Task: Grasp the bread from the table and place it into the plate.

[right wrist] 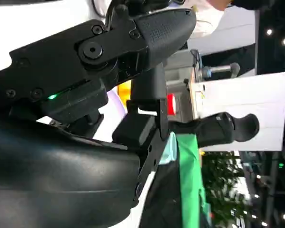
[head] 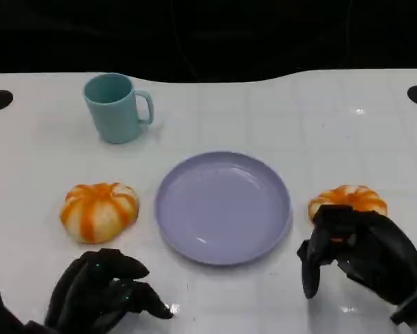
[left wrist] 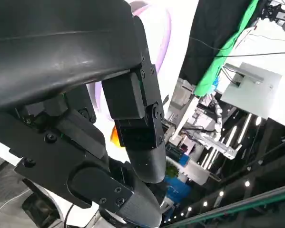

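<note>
A glossy white table (head: 319, 118) runs back to a black backdrop. A lilac plate (head: 223, 207) lies at its centre, a teal mug (head: 116, 108) at about eleven o'clock from it. Two striped orange-and-white bread rolls lie on the table: one bread roll (head: 99, 211) at nine o'clock from the plate, the other bread roll (head: 348, 201) at three o'clock, just beside the rim.

The right hand (head: 358, 252) hangs over the near side of the three o'clock roll, its fingers curved toward it; they do not grip it, though I cannot tell whether they touch it. The left hand (head: 107, 291) hangs at about seven o'clock from the plate, fingers curled in on nothing, apart from the other roll.

The step in hand looks like the approach. The grasp would go best with the fingers wrapped low round the roll's sides and closed gently, since it looks soft, followed by a lift high enough to pass the plate's rim.
</note>
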